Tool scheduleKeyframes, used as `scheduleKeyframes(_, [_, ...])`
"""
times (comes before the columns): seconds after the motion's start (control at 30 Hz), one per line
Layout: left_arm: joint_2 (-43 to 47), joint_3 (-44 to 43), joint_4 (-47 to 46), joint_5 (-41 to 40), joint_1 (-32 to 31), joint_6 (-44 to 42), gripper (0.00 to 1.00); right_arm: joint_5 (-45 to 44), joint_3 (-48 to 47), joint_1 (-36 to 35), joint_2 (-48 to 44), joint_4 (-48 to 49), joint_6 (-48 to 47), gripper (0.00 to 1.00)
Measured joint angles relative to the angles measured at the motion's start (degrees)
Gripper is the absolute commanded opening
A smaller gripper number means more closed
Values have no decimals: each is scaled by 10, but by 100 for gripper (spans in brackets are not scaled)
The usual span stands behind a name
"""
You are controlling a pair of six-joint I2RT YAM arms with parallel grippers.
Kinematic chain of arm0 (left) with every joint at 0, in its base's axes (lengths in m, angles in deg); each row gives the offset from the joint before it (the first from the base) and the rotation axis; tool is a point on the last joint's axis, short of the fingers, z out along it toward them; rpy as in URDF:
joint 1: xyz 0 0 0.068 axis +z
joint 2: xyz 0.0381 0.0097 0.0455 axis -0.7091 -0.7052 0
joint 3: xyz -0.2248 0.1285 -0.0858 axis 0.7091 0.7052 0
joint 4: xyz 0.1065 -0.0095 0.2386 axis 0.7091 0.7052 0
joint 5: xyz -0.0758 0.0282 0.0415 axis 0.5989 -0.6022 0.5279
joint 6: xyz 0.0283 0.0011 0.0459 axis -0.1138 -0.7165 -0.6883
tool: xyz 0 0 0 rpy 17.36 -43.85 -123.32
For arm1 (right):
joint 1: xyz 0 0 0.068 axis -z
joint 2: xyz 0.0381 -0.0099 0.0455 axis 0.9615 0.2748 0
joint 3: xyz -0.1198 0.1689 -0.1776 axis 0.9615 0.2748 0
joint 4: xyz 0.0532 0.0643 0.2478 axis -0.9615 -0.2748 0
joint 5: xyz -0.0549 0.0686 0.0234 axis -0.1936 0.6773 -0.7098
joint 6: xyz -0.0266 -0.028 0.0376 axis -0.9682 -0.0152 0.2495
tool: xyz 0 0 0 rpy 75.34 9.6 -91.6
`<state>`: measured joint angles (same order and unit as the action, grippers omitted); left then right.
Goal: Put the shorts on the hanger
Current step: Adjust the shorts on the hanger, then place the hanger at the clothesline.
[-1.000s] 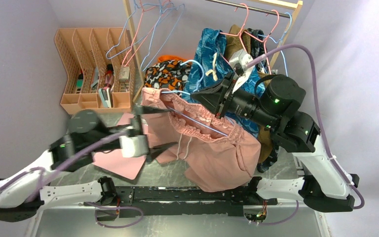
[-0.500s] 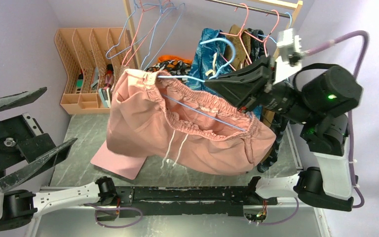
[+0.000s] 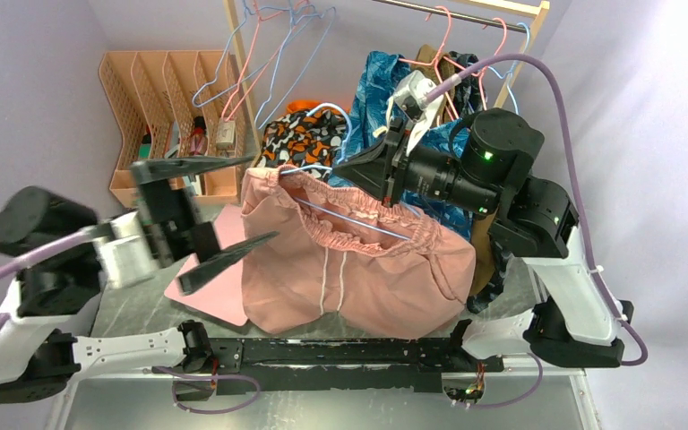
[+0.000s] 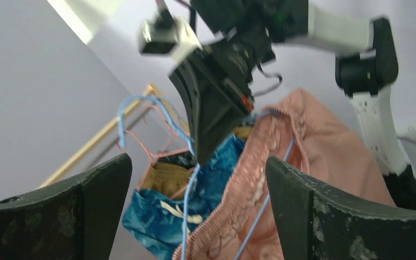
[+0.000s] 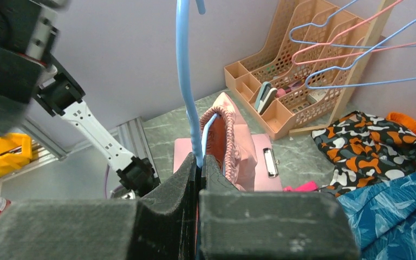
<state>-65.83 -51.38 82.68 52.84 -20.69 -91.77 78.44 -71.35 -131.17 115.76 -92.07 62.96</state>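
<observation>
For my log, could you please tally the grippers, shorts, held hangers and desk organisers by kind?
Grippers: 2 (left gripper, right gripper)
Shorts: 1
Held hanger: 1
Organiser: 1
Total: 5

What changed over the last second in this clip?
The right claw lifted the hanger and shorts up, then lowered them again. The left claw swung away to the left, then returned, open, beside the shorts' left edge. The right claw stayed shut on the hanger, shorts threaded on it.
</observation>
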Motion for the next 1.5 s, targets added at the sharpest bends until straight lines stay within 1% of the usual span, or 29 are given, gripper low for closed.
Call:
scheduleKeyframes(0.13, [-52,0,37,-8,0,-23,92,4,10,0,-18,-2,-3,0])
scheduleKeyframes(0.33, [-113,3,62,-57,0,-57,85,5,52,0,-52,-3,-4,0])
scheduleKeyframes(0.6, [-136,9,62,-111,0,-82,70,5,73,0,-54,-3,-8,0])
scheduleKeyframes(0.73, [-153,12,59,-139,0,-97,65,7,80,0,-55,-2,-8,0])
scheduleKeyframes(0.97, [-153,67,33,-172,0,-120,43,15,89,0,-53,-1,-8,0])
scheduleKeyframes(1.0, [-153,71,30,-175,0,-123,38,17,90,0,-52,-1,-7,0])
scheduleKeyframes(1.03, [-153,77,26,-179,0,-126,28,18,92,0,-53,2,-7,0])
scheduleKeyframes(1.1, [-152,85,17,-184,0,-132,12,20,97,0,-53,6,-4,0])
scheduleKeyframes(1.13, [-151,90,8,-189,0,-135,8,20,98,0,-52,4,-2,0])
scheduleKeyframes(1.3, [-137,121,-33,-209,0,-147,7,15,95,0,-45,-3,12,0])
scheduleKeyframes(1.37, [-134,129,-46,-215,0,-151,7,11,88,-1,-40,-8,18,8])
scheduleKeyframes(1.43, [-131,137,-56,-219,0,-156,7,7,80,-1,-34,-17,24,21])
scheduleKeyframes(1.5, [-130,144,-63,-219,0,-163,7,5,72,-1,-30,-28,33,31])
